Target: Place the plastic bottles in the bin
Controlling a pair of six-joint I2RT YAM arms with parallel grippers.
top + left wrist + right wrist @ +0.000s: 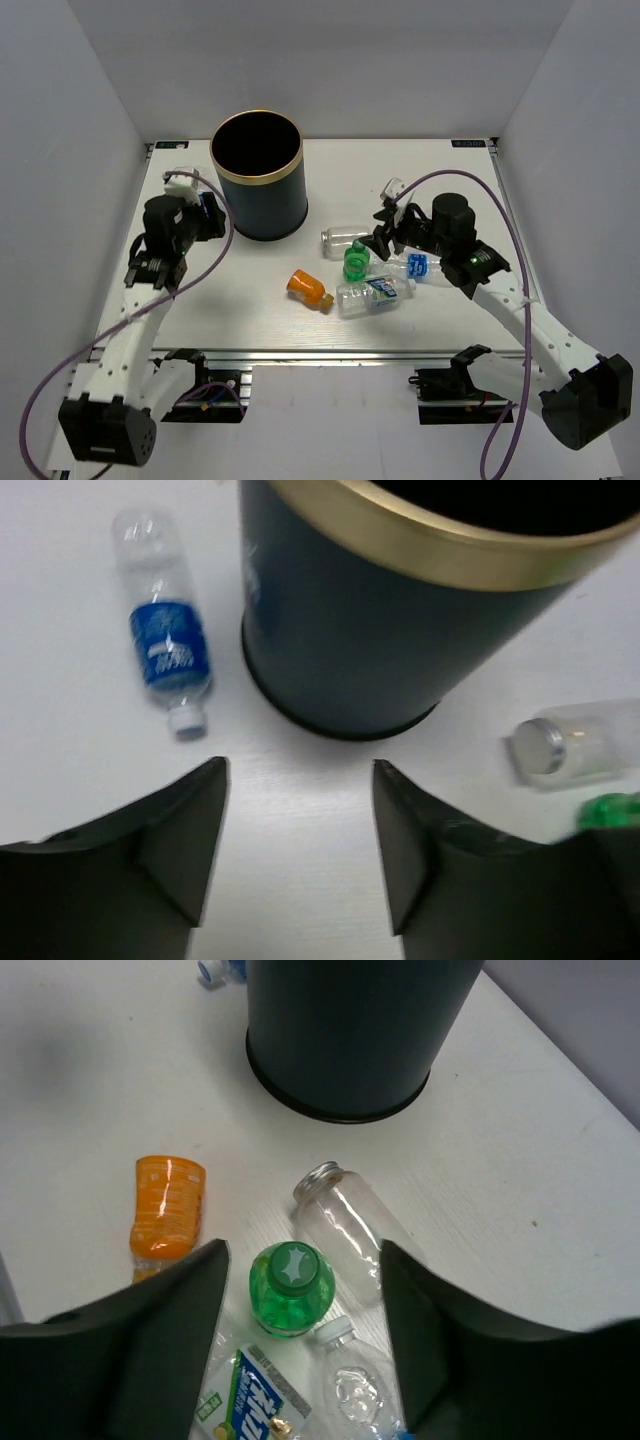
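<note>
Green bottle [291, 1288] stands upright just ahead of the right tool [303, 1248] — open wide, holding nothing.

Diffuse white light falls from overhead and fills the enclosure evenly. The bench [250, 310] is bright, with only a soft, short shadow around the foot of the bin [257, 175], and the bin's interior is black. In the left wrist view the whole picture is soft: the gold rim [450, 550] is smeared and the left fingers [185, 840] are dark and unfocused. The right wrist view is sharper. White glints streak the orange bottle [168, 1200], and the right fingers [165, 1340] are blurred.
</note>
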